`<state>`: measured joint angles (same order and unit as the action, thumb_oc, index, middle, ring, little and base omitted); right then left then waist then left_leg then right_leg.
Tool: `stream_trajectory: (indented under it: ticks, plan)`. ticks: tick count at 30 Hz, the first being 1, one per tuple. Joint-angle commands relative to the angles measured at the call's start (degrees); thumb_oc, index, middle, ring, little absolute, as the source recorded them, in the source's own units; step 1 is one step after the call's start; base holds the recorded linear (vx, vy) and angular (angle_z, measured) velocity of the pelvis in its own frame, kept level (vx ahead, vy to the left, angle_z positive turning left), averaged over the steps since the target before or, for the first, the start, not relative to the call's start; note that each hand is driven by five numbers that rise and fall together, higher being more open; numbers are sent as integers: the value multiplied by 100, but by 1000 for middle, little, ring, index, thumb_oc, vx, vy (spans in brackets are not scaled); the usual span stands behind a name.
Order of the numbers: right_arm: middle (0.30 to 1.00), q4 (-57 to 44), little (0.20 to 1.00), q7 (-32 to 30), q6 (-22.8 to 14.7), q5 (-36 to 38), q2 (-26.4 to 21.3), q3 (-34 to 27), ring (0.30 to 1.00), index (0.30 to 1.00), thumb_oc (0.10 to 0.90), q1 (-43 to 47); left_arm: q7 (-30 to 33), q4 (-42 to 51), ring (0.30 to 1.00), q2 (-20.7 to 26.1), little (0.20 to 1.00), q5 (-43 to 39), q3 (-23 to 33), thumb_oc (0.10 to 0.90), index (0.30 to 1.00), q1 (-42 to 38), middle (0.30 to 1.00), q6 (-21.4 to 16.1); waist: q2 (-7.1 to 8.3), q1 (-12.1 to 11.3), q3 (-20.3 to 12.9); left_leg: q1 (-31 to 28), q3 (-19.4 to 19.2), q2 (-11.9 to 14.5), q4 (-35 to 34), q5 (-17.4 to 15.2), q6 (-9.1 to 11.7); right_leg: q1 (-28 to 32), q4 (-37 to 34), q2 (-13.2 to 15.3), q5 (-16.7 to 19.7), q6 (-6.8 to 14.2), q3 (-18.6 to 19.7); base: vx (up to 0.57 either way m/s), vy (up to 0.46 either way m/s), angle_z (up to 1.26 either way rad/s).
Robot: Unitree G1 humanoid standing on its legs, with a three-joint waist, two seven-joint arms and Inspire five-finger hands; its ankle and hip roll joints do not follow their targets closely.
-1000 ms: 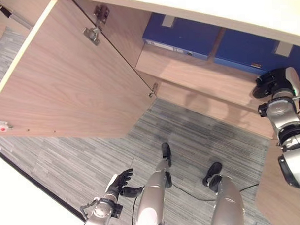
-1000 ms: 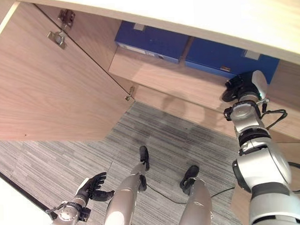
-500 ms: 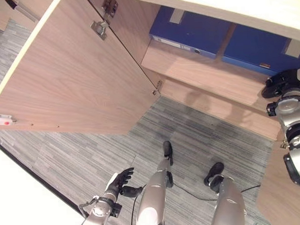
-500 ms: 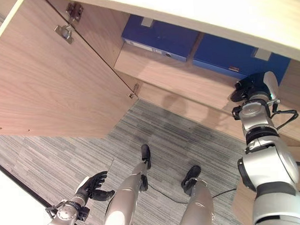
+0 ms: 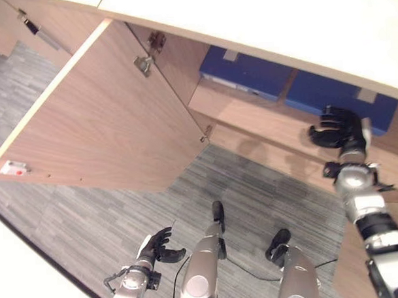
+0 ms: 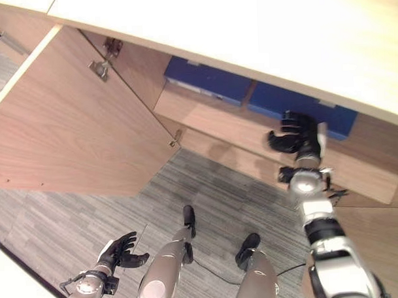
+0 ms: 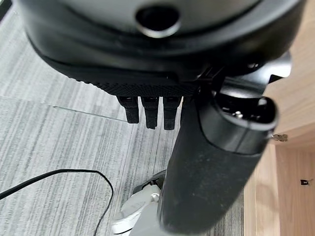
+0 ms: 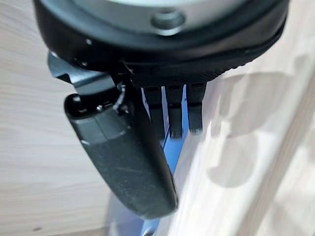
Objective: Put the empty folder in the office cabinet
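We see two flat blue folders (image 5: 248, 70) on the wooden cabinet shelf (image 5: 263, 114), partly hidden under its top. Right hand (image 5: 335, 128) spread, empty, before the right one; left hand (image 5: 156, 245) relaxed, low.

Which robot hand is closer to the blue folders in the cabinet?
The right hand. It is raised at the shelf, fingers spread just before the right-side blue folder. The left hand hangs low over the carpet, away from the shelf.

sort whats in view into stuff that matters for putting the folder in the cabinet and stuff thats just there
Belongs to the job:
two blue folders lying on the cabinet shelf
open cabinet door
right hand, open, empty, raised before the shelf

Just there:
left hand, open, low over the carpet
cabinet top
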<state>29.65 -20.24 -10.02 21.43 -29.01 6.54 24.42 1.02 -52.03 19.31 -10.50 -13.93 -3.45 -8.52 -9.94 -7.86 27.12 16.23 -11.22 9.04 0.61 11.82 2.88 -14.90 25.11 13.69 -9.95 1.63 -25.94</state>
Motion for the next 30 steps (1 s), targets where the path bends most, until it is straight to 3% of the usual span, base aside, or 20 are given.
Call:
stream_trajectory:
  ticks: [1,3,9,15,18,21,22,23,24,30]
  plan:
    - [900,-310,900,173,-464,-63,240,-175,900,900,800,-727,140,-453,900,127,900,449,-45,800,900,258,900,18,488,213,-674,-483,-179,571,382,-493,741,434,-1054,-33,417,674,545,84,9,-4]
    - [900,-502,900,372,-412,-25,557,-192,900,900,800,-1380,146,-678,900,46,900,637,162,800,900,370,900,87,656,325,-925,-804,-286,574,187,-470,766,749,-1378,-134,489,689,529,95,-8,-16]
    - [900,-352,900,689,-250,-158,698,-72,900,900,800,-1939,179,-907,900,-46,900,833,405,800,900,561,900,117,861,380,-1467,-1348,-464,578,-104,-452,776,1340,-1956,-349,596,710,487,73,-14,-14]
    - [900,52,900,863,-151,-207,798,201,900,900,800,-1925,263,-951,900,-59,900,685,612,800,900,659,900,73,920,224,-1773,-1692,-617,706,-235,-338,881,1873,-2352,-499,581,706,351,30,-27,-12]
    - [900,128,900,872,-142,-224,820,281,900,900,800,-1930,322,-1000,900,-68,900,567,690,800,900,596,900,44,909,193,-1770,-1570,-679,841,-275,-61,1043,1979,-2565,-512,621,719,187,-76,6,6]
    - [900,274,900,963,-64,-352,841,511,900,900,800,-2025,408,-1061,900,-159,900,385,821,800,900,550,900,16,931,155,-1763,-1576,-820,936,-269,-76,1006,2040,-2667,-423,752,748,-30,-111,55,44]
    - [900,386,900,1017,-5,-493,810,625,900,900,800,-2111,443,-1093,900,-233,900,338,840,800,900,507,900,0,1016,236,-1747,-1618,-1131,1076,109,-242,923,2076,-2685,-264,800,728,-247,-142,46,66]
    - [900,387,900,1017,-7,-494,810,628,900,900,800,-2112,444,-1092,900,-233,900,339,842,800,900,510,900,0,1015,243,-1743,-1614,-1123,1080,128,-255,923,2087,-2688,-265,800,730,-252,-144,63,80]
    - [900,557,900,1097,78,-608,818,671,900,900,800,-2284,424,-1072,900,-297,900,317,849,800,900,534,900,19,1065,388,-1805,-1809,-1713,1255,416,-462,956,2166,-2704,-183,772,708,-447,-30,31,79]
    - [900,1104,900,1213,290,-809,1032,654,900,900,800,-2638,397,-1153,900,-295,900,286,962,800,900,646,900,106,1111,439,-1930,-1926,-2235,1462,851,-672,956,2342,-2436,-38,740,636,-946,-48,125,86]
